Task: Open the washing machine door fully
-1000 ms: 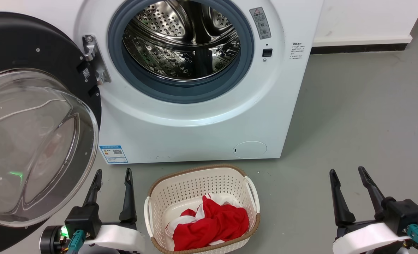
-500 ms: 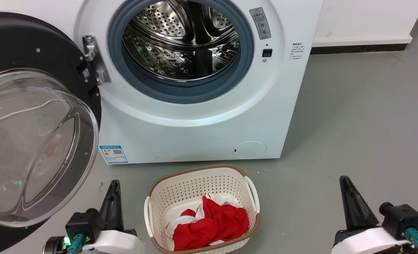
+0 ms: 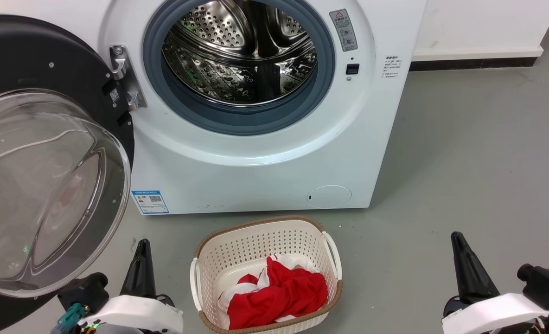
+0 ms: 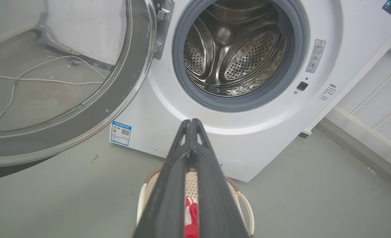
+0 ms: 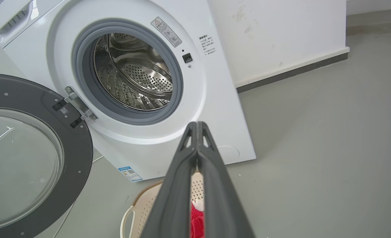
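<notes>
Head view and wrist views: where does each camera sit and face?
Head view: on the head, looking forward and down at the washing machine door, drum and basket; left pincer and right pincer at the bottom.
Left wrist view: on the left wrist, along its shut pincer toward the drum.
Right wrist view: on the right wrist, along its shut pincer toward the drum.
All three share the open door.

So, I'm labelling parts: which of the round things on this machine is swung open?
The washing machine door: the black, glass-centred disc hanging from its hinge. The small white flap sits flush; the grey ring rims the drum.
</notes>
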You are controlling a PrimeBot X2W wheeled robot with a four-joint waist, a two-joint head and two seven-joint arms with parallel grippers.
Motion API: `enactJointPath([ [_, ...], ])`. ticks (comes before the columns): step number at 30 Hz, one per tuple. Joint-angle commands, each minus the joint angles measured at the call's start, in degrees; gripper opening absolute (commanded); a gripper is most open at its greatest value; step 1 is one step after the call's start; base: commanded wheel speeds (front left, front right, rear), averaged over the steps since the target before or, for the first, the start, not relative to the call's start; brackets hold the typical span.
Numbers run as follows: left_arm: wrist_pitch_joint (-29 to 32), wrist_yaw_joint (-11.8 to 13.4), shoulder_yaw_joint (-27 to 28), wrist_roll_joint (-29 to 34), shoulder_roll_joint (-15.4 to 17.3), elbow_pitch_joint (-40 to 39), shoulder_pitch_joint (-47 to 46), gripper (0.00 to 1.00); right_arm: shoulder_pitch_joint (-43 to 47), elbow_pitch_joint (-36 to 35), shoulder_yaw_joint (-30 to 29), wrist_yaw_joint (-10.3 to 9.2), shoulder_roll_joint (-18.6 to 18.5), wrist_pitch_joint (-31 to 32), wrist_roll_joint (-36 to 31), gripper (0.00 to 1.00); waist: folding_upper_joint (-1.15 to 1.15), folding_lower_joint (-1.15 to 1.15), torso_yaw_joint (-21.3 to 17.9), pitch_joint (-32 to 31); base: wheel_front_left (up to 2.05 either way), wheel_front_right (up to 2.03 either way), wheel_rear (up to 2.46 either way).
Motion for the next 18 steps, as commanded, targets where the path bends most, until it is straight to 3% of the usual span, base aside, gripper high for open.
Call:
enactJointPath([
  [1,0.54,-0.43,0.35,-2.63,0.17,-0.58,-1.93,0.0,-1.93,-0.32,-0.17,-0.01,-0.53,0.23,3.03,0.0,0.0,0.0,0.04,0.01,0.0,0.0,0.0],
  [18,4.31,-2.2,1.82,-18.14,-0.02,0.42,-3.08,0.0,-3.82,2.01,-0.65,-0.01,-1.11,2.36,19.44,0.0,0.0,0.0,0.39,0.14,0.0,0.0,0.0],
])
